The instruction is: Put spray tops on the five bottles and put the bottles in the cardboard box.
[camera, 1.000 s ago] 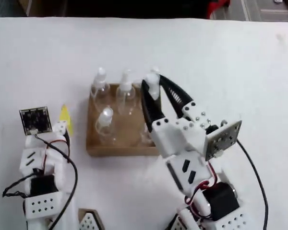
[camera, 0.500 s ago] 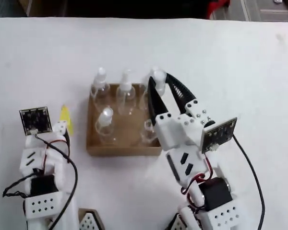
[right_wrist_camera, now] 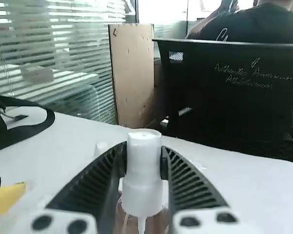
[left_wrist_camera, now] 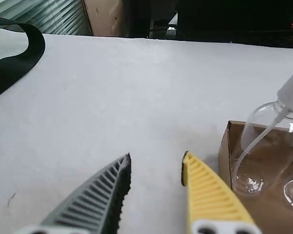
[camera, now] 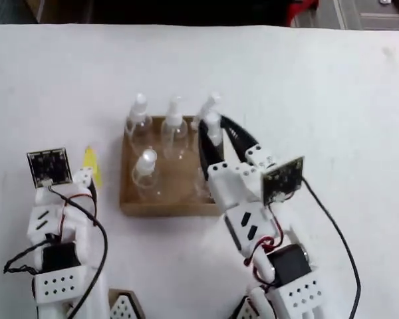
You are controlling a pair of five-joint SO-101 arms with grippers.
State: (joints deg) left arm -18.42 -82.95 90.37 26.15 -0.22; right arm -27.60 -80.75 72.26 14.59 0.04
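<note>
The cardboard box (camera: 130, 199) lies at mid-table with several clear bottles standing in it, all but the front right one with a white spray top, such as one bottle (camera: 138, 121) at the back and another bottle (camera: 146, 171) nearer the front. My right gripper (camera: 213, 133) is over the box's far right corner, black fingers shut on a loose white spray top (right_wrist_camera: 143, 165). My left gripper (left_wrist_camera: 154, 170) rests low over the table beside the box's left wall (left_wrist_camera: 223, 148), its grey and yellow fingers open with nothing between them. One bottle (left_wrist_camera: 266, 146) stands just inside that wall.
White tabletop (camera: 306, 80) stretches around the box on all sides. The left arm's base (camera: 53, 266) and the right arm's base (camera: 292, 286) sit at the near edge. A dark chair (right_wrist_camera: 224, 92) stands beyond the table's far edge.
My right gripper's fingers still hold the loose spray top, and the arm has shifted slightly left. The left arm has not moved.
</note>
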